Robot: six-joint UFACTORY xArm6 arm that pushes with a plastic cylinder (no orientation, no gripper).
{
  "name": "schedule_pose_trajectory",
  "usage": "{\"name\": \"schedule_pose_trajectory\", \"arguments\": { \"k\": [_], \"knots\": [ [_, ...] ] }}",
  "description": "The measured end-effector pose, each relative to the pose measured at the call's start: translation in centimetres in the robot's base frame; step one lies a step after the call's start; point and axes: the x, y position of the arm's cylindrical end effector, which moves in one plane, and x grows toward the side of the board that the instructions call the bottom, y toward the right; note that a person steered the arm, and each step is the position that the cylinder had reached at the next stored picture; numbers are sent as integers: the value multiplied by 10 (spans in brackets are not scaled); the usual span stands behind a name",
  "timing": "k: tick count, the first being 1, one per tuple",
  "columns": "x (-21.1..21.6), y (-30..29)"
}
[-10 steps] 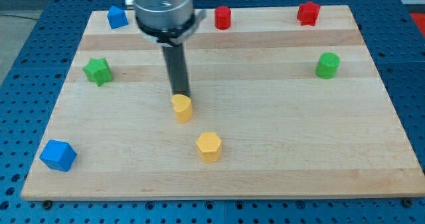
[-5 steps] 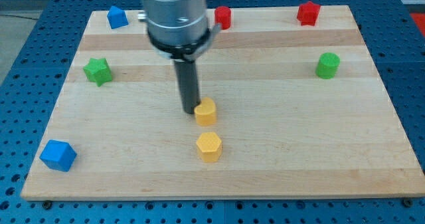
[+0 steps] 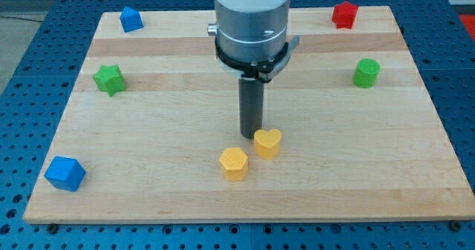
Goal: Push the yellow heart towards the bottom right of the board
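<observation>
End effector: a bare rod with no grasping parts, so nothing is held; my tip (image 3: 251, 136) touches the upper-left edge of the yellow heart (image 3: 267, 142). That heart lies near mid-surface (image 3: 415, 168), just right of and slightly above the yellow hexagon (image 3: 234, 163).

A pale wooden board (image 3: 415, 168), made of glued planks with grain running left to right, lies on a blue desk (image 3: 22, 94) dotted with a regular grid of small holes. The desk shows at 3, 6 and 9 o'clock around the board. Light is even, shadows soft.
</observation>
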Motion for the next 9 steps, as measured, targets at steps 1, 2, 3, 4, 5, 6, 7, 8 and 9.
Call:
{"name": "schedule_pose_trajectory", "arguments": {
  "k": [1, 2, 3, 4, 5, 6, 7, 8, 9],
  "knots": [
    [16, 0],
    [17, 0],
    [23, 12],
    [31, 19],
    [46, 24],
    [68, 32],
    [78, 36],
    [85, 44],
    [85, 75]
  ]
}}
